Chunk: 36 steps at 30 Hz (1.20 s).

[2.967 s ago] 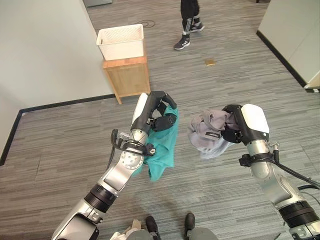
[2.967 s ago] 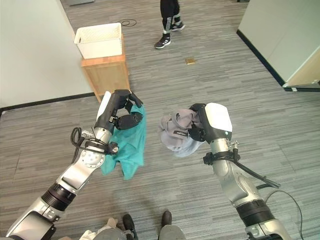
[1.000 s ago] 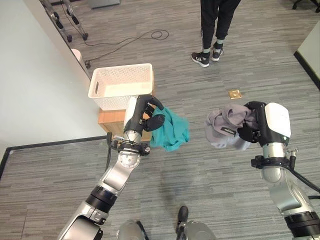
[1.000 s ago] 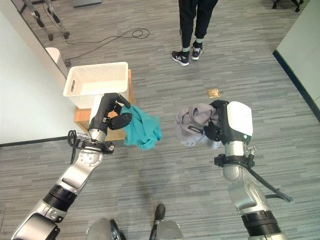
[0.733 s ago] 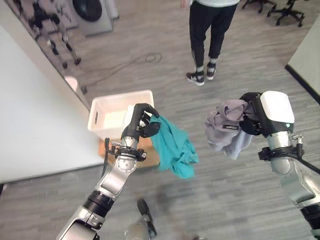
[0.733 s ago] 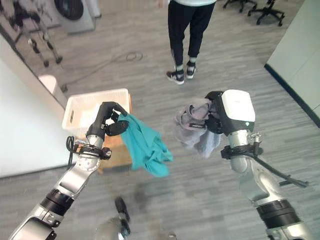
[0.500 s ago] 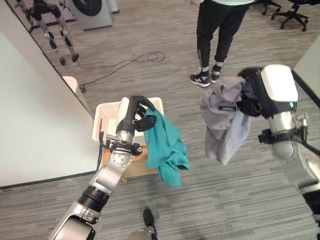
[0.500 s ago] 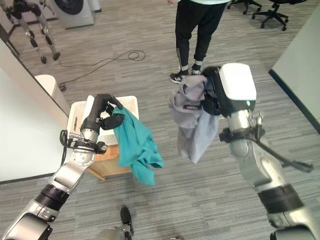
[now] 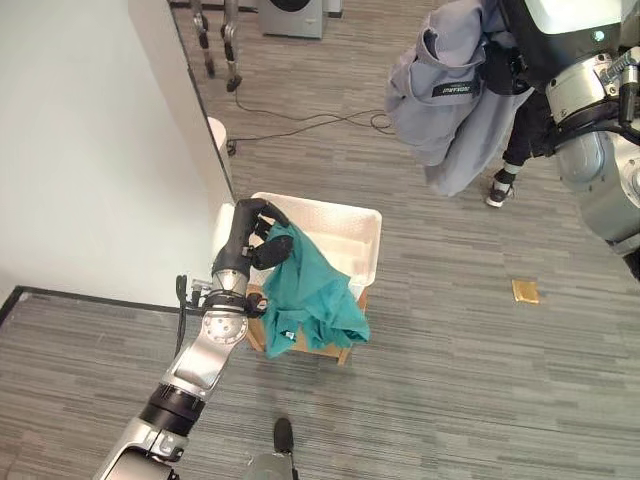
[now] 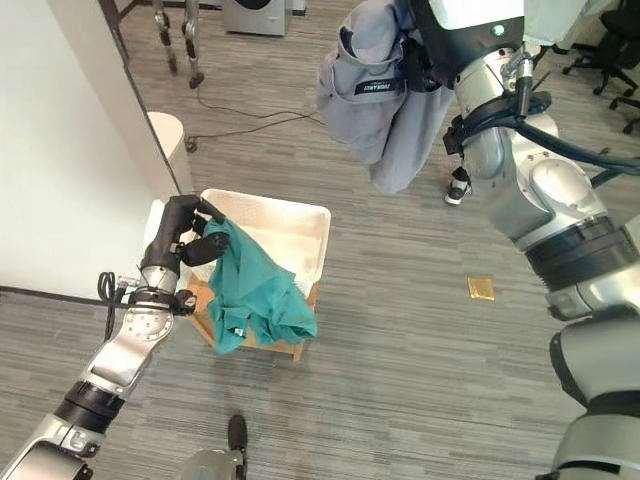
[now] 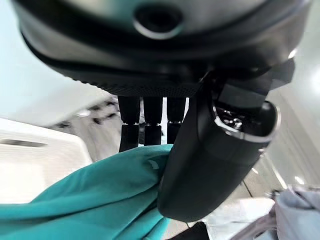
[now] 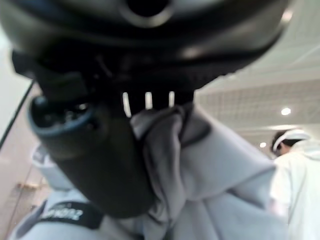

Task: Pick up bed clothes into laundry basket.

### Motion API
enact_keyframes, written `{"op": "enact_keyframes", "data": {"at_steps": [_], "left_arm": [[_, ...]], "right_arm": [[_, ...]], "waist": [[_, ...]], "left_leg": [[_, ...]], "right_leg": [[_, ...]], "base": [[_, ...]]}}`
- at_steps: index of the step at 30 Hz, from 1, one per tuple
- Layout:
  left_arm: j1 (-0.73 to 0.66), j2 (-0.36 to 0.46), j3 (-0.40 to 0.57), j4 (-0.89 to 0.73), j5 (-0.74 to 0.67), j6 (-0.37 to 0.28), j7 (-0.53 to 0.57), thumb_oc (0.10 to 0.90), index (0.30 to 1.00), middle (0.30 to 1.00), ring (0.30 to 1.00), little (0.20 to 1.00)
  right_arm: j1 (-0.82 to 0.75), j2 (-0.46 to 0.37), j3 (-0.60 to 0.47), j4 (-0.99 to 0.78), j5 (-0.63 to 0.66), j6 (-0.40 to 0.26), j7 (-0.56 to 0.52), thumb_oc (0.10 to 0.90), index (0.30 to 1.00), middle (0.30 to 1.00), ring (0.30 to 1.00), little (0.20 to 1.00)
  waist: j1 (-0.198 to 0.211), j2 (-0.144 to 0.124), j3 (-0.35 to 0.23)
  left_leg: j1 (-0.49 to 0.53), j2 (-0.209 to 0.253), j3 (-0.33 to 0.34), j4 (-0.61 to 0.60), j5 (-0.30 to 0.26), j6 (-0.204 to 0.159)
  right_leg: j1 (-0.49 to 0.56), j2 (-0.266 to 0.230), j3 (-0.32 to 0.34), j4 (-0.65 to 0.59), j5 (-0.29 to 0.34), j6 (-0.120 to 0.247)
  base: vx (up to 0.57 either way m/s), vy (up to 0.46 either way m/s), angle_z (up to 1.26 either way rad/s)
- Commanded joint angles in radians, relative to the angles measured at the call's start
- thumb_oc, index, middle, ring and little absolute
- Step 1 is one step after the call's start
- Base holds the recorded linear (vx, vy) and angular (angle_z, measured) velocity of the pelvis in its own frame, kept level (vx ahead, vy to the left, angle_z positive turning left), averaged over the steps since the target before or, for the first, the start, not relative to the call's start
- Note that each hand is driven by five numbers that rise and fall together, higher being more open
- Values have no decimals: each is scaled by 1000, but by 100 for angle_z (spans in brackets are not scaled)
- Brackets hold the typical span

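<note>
My left hand [image 9: 247,232] is shut on a teal garment [image 9: 310,298] that hangs over the near rim of the white laundry basket [image 9: 362,238] and down its front. The basket stands on a small wooden stand [image 9: 345,354] beside a white wall. In the left wrist view the thumb [image 11: 210,160] and fingers pinch the teal cloth [image 11: 95,200]. My right hand [image 10: 425,60] is raised high at the far right, shut on a grey garment [image 10: 385,95] that dangles in the air beyond the basket. The right wrist view shows its thumb [image 12: 95,155] curled round the grey cloth [image 12: 200,165].
A white wall [image 9: 90,140] runs along the left. A person [image 9: 515,160] stands behind the grey garment, partly hidden. A small brown tile [image 9: 526,291] lies on the grey floor to the right. A black cord [image 9: 320,120] and a machine [image 9: 290,15] are at the back.
The camera has shifted and the basket has come closer. My left hand has brought the teal garment down over the basket's near rim. My right hand has lifted the grey garment higher.
</note>
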Motion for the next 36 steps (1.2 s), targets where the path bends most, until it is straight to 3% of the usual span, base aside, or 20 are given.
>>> {"op": "enact_keyframes", "data": {"at_steps": [1,5,6,7,11,12,15,16,17,18,19,22,24,27,36], "left_arm": [[26,16,75,-228,-43,-142,-15,400,300,300,300,300],[41,18,81,-250,-53,-141,-27,400,300,300,300,300],[45,15,90,-273,-47,-149,-44,400,300,300,300,300],[48,26,81,-283,-49,-151,-51,400,300,300,300,300],[62,37,63,-291,-56,-155,-60,400,300,300,300,300],[77,35,47,-295,-64,-159,-65,400,300,300,300,300],[85,47,27,-303,-74,-166,-67,400,300,300,300,300],[85,47,27,-302,-75,-167,-67,400,300,300,300,300],[82,44,18,-303,-76,-165,-70,400,300,300,300,300],[81,44,17,-303,-76,-165,-70,400,300,300,300,300],[60,28,-7,-291,-88,-171,-73,400,300,300,300,300],[61,24,-21,-291,-100,-181,-79,400,300,300,300,300],[93,42,-27,-298,-110,-189,-99,400,300,300,300,300],[132,44,-3,-298,-119,-189,-100,400,300,300,300,300],[134,41,-16,-287,-120,-204,-88,400,300,300,300,300]], "right_arm": [[-10,-71,-88,-20,-27,39,-43,400,300,300,300,300],[105,-64,-182,-36,-40,47,-39,400,300,300,300,300],[203,-18,-239,-42,-67,40,-39,400,300,300,300,300],[233,-4,-262,-41,-80,42,-36,400,300,300,300,300],[233,36,-274,-11,-74,44,-42,400,300,300,300,300],[235,56,-277,0,-65,43,-55,400,300,300,300,300],[224,62,-276,13,-61,45,-71,400,300,300,300,300],[224,62,-276,13,-61,45,-71,400,300,300,300,300],[238,70,-286,15,-55,43,-74,400,300,300,300,300],[239,70,-286,15,-55,43,-74,400,300,300,300,300],[282,57,-302,22,-46,45,-79,400,300,300,300,300],[302,45,-292,62,-44,52,-82,400,300,300,300,300],[262,87,-247,170,-26,58,-73,400,300,300,300,300],[172,140,-202,219,13,44,-88,400,300,300,300,300],[165,295,-153,383,26,45,-98,416,324,324,324,324]], "waist": [[30,1,-134],[29,-12,-141],[24,-8,-132],[30,-21,-131],[54,-48,-117],[59,-60,-97],[58,-65,-71],[58,-65,-72],[58,-62,-60],[57,-64,-63],[37,-43,-18],[39,-38,8],[100,-66,20],[120,-75,25],[159,-60,57]], "left_leg": [[20,171,113,6,-92,-227],[12,155,116,6,-101,-213],[22,130,118,3,-138,-184],[30,115,118,2,-153,-172],[43,86,122,0,-182,-148],[46,66,103,0,-200,-134],[39,50,66,0,-217,-116],[38,50,65,0,-218,-116],[28,50,61,0,-200,-109],[34,48,45,0,-218,-115],[19,49,-27,0,-198,-121],[27,46,-63,0,-208,-130],[11,47,-58,0,-201,-144],[-30,53,-66,0,-185,-150],[-90,56,-135,0,-176,-173]], "right_leg": [[-49,-49,-57,-19,-77,35],[-35,-62,-87,-14,-63,47],[-46,-96,-111,53,-33,61],[-58,-114,-113,86,-23,71],[-87,-156,-106,178,20,94],[-123,-169,-77,260,70,96],[-209,-154,15,366,42,96],[-212,-155,16,370,38,96],[-238,-133,27,371,10,76],[-235,-133,42,374,-2,86],[-320,-56,119,277,-118,26],[-337,-49,140,174,-92,21],[-308,-78,56,105,-43,33],[-301,-72,11,73,-8,38],[-294,-51,-26,66,-45,30]], "base": [[210,115,130],[101,110,78],[182,216,40],[184,228,36],[100,137,7],[71,102,9],[56,91,25],[-22,32,40],[20,11,44],[-13,-34,48],[42,-83,43],[17,-82,81],[-12,-113,87],[-26,-82,20],[-2,-45,39]]}}
